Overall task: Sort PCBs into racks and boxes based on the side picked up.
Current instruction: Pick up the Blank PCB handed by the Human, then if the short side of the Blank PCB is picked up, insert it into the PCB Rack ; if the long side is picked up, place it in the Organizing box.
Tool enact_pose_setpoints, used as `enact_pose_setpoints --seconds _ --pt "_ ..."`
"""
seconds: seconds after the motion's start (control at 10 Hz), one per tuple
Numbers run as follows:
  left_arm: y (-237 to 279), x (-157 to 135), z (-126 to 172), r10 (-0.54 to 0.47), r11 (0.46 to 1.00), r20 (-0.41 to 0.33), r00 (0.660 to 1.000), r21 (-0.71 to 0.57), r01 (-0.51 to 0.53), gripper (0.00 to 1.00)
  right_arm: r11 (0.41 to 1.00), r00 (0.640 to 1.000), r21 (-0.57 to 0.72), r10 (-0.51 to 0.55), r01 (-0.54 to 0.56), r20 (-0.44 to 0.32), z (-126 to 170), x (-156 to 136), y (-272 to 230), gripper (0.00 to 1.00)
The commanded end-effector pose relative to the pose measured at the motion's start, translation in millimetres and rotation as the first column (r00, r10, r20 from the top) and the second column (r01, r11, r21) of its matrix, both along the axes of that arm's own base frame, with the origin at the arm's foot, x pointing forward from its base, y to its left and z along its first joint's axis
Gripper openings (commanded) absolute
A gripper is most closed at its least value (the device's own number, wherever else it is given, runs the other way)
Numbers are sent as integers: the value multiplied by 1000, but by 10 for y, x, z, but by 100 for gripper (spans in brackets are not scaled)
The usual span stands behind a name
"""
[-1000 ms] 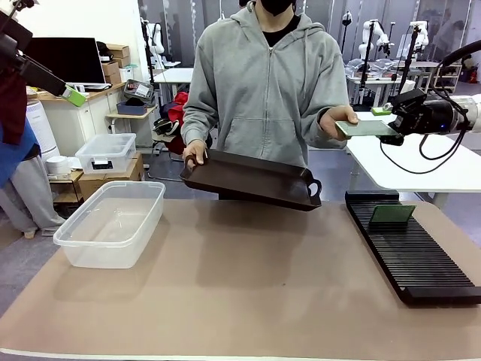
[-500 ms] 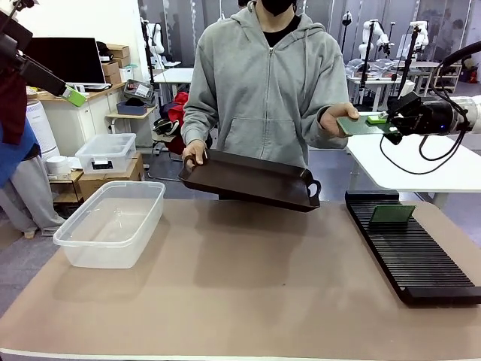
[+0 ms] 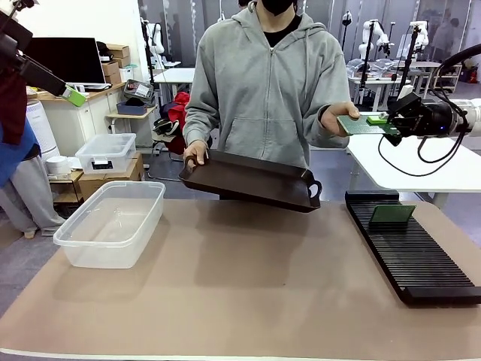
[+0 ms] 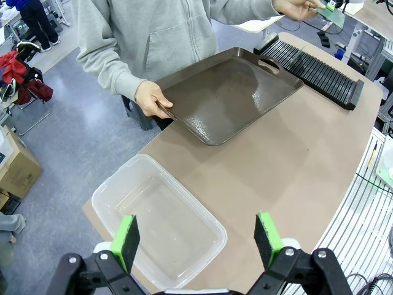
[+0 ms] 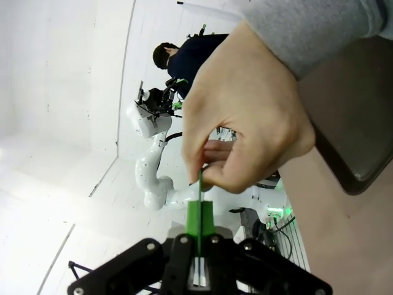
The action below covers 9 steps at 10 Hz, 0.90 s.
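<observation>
Front view has the right gripper (image 3: 391, 122) raised at the right side, well above the table (image 3: 240, 301), its two fingers closed flat on the near end of a circuit board (image 3: 361, 125); the person's hand (image 3: 340, 118) grips the other end of the same board, so both have hold of it at once; the board lies roughly level between them. Right wrist view shows the board (image 5: 199, 206) edge-on as a thin green line pinched between the green pads (image 5: 201, 221), with the person's hand (image 5: 245, 117) wrapped over its far end. A second circuit board (image 3: 392, 214) stands upright in a slot near the far end of the long black rack (image 3: 421, 259) on the right of the table; the clear plastic tub (image 3: 113, 222) sits on the left of the table, well apart from the rack. The person's other hand (image 3: 195, 153) holds a dark brown handled tray (image 3: 252, 179) tilted above the far edge of the table. Left wrist view looks down from high over the tub (image 4: 156, 218); the left gripper (image 4: 196, 236) hangs there with its fingers (image 4: 126, 239) spread wide and nothing between them; the tray (image 4: 227, 92) and rack (image 4: 313, 67) lie beyond.
</observation>
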<state>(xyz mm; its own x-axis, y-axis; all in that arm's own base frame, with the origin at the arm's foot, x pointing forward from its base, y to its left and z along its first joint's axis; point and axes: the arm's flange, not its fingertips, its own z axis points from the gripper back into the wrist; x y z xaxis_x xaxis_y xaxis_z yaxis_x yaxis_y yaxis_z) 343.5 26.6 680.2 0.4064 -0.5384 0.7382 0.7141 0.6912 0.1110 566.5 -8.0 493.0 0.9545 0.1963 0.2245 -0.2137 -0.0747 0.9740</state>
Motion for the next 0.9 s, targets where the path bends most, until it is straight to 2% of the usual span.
enact_pose_setpoints --seconds 0.0,0.2,0.8 --pt "6 2 -18 -2 1000 7 1000 -7 2 100 999 1000 44 8 -7 -28 41 25 4 0" --pt "6 2 -18 -2 1000 7 1000 -7 2 100 1000 1000 9 4 -4 -4 -5 1 5 0" --pt "6 2 -18 -2 1000 7 1000 -7 2 100 1000 1000 9 4 -4 -4 -5 1 5 0"
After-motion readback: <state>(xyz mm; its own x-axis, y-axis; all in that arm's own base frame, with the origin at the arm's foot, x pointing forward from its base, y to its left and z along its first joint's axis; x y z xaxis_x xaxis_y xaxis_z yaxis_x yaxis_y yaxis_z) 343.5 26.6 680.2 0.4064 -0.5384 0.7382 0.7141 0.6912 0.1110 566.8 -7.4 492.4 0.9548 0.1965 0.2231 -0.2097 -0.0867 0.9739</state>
